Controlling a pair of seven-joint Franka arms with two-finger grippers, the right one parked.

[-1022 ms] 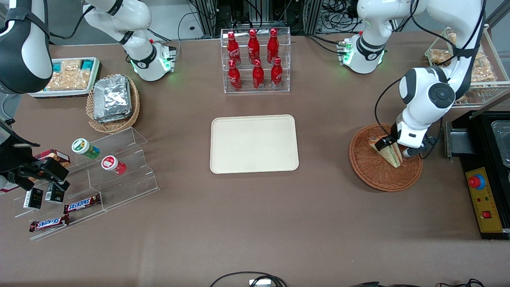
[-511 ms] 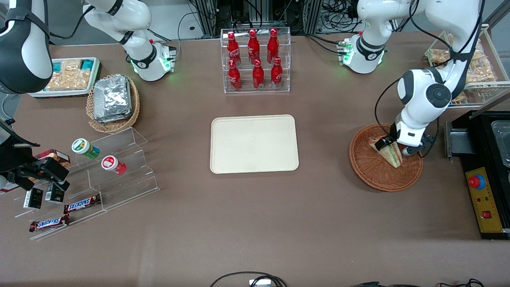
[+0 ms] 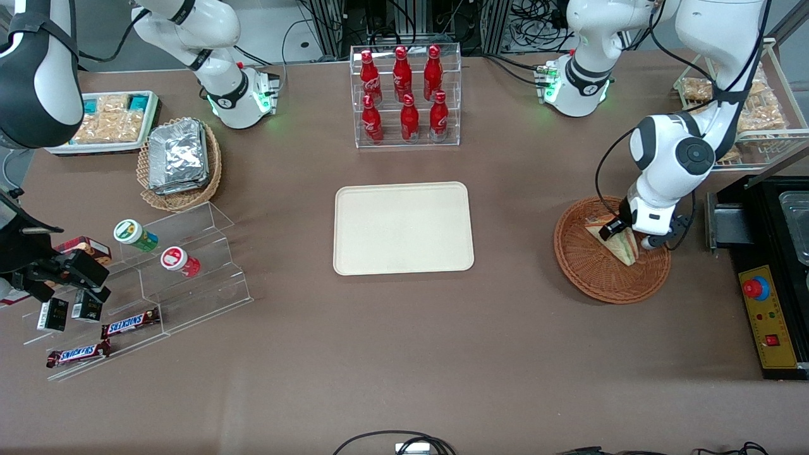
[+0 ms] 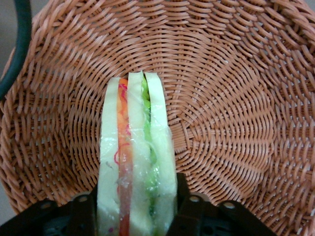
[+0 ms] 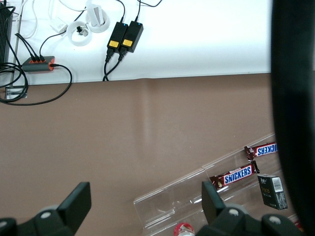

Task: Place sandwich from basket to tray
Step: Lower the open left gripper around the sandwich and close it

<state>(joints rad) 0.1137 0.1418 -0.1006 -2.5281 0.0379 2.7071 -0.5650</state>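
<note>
— What's hidden from you?
— The pincer (image 3: 622, 235) grips the sandwich (image 3: 620, 246) in the basket (image 3: 591, 278); one end of the sandwich is cut off in your wrist view.
— Room?
— The tray (image 3: 403, 229) lies well apart toward the parked arm, bare desk (image 3: 518, 253) between.

1. The sandwich (image 4: 135, 162) has pale cream-white bread with an orange-red stripe and a green stripe of filling
2. The basket (image 4: 231, 108) is reddish-brown woven wicker
3. The tray (image 3: 403, 228) is plain cream-beige
4. The gripper (image 3: 626, 235), over the basket, has black fingers (image 4: 189, 209) on a white body
</note>
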